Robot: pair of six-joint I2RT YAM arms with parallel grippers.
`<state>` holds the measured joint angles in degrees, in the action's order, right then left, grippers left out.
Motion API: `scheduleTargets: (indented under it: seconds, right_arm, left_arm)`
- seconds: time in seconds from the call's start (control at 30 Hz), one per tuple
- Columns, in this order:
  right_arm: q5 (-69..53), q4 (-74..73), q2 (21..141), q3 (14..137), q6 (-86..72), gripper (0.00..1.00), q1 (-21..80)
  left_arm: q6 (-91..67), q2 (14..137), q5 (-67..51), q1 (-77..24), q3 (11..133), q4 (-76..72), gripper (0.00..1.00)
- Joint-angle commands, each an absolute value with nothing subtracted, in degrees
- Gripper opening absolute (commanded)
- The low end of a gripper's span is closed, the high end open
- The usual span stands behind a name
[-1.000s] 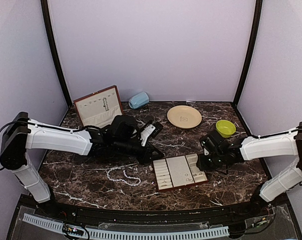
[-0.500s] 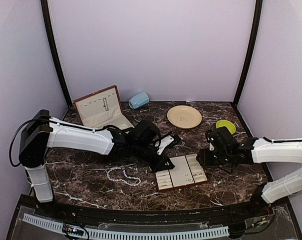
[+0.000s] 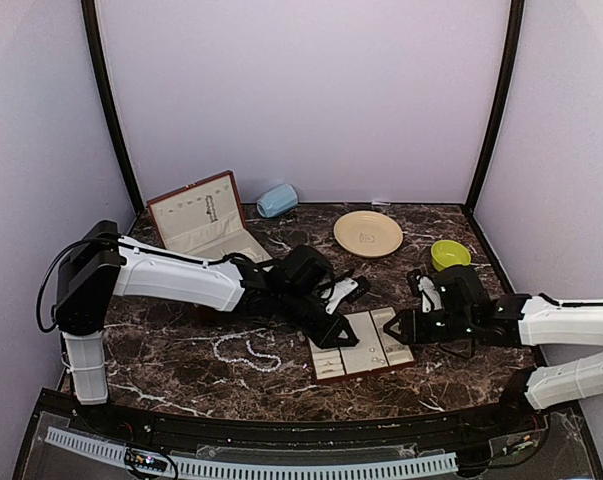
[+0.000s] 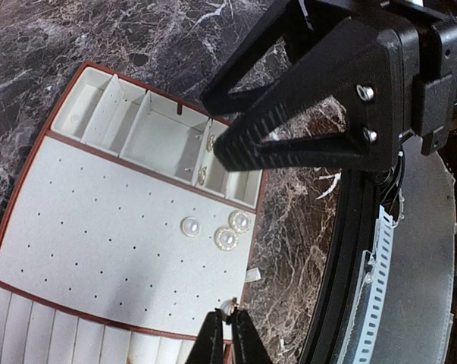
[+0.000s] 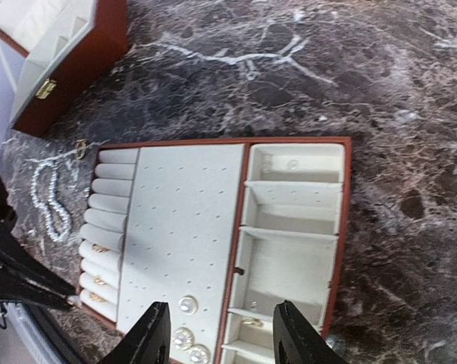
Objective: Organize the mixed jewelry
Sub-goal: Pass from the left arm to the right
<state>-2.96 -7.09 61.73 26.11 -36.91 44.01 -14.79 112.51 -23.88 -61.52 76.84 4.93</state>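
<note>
Your left arm (image 3: 171, 280) and right arm (image 3: 571, 322) wear white shells with black joints. The right gripper (image 4: 211, 125) has black ribbed fingers (image 4: 304, 144) and two silvery screws (image 4: 362, 92).

Closed in on three sides by plain lilac walls (image 3: 301, 100), softly and evenly lit. Floored by a dark brown marble-patterned table (image 3: 171, 355) veined in white. Framed at both far corners by black upright posts (image 3: 109, 110). Edged along the near side with a white slotted strip (image 3: 281, 468).
</note>
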Motion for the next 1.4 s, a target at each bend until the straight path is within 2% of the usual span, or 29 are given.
scheduleTargets:
  seconds: [0.0, 0.2, 0.47, 0.97, 1.13, 1.37]
  right_arm:
    - [-12.05, 2.69, 59.95, 23.22, -38.84, 0.46, 44.38]
    - [-12.44, 4.03, 62.90, 23.69, -40.98, 0.44, 44.38]
    - [-12.41, 5.09, 63.89, 23.77, -44.58, 0.43, 44.38]
    - [-18.18, 11.08, 59.60, 21.18, -45.96, 0.34, 44.31]
    - [-19.59, 11.81, 60.29, 21.73, -45.48, 0.32, 44.34]
    - [-13.58, 6.14, 61.09, 24.13, -45.73, 0.27, 44.76]
  left_arm:
    - [-17.71, 113.10, -25.69, -61.70, 77.77, 3.65, 0.07]
    - [-19.81, 113.85, -26.54, -61.59, 80.09, 5.19, 0.07]
    - [-29.70, 113.56, -37.86, -59.57, 76.11, -4.25, 0.07]
    - [-34.49, 113.53, -40.47, -57.99, 73.26, -9.35, 0.07]
    - [-34.07, 113.50, -37.02, -57.77, 73.48, -6.99, 0.07]
    - [-32.20, 110.99, -17.71, -58.13, 74.27, 1.46, 0.05]
